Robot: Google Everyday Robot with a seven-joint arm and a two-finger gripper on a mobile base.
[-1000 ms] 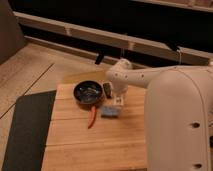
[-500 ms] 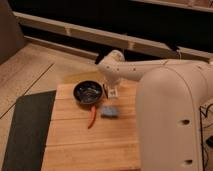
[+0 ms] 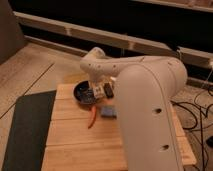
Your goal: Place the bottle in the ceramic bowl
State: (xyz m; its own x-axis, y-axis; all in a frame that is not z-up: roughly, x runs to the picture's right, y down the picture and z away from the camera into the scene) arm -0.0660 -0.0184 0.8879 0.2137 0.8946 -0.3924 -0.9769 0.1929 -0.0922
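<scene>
Gripper: at centre of frame, just above the right rim of the bowl, at the end of the white arm that fills the right half of the frame
Fingers: state impossible to tell; a small dark-and-pale blur at the wrist end, nothing clear enough to call spread or pressed together
Bottle: possibly the small dark object just right of the gripper and the bowl, too blurred to be sure; cannot tell whether held or not, or what it rests on
Bowl: round, dark, glossy, on the upper left part of the desk, partly covered on its right side by the gripper
Desk: light wooden slats, lower centre of frame
Sponge: blue, rectangular, just below and right of the bowl, apart from it
Orange object: thin, slanted, left of the sponge, below the bowl; kind unclear
Mat: dark, at lower left, beside the desk
Handling, as a judgement: small plastic bottle, likely light and stiff, smooth enough to slip or roll; best pinched across the middle of the body rather than the narrow cap end
Bowl, as a judgement: hard and breakable, shallow, so a low gentle release toward its centre safer than a drop near the rim
Stage, as a judgement: gripper at the bowl; cannot tell whether the bottle is held or not, or where it rests
</scene>
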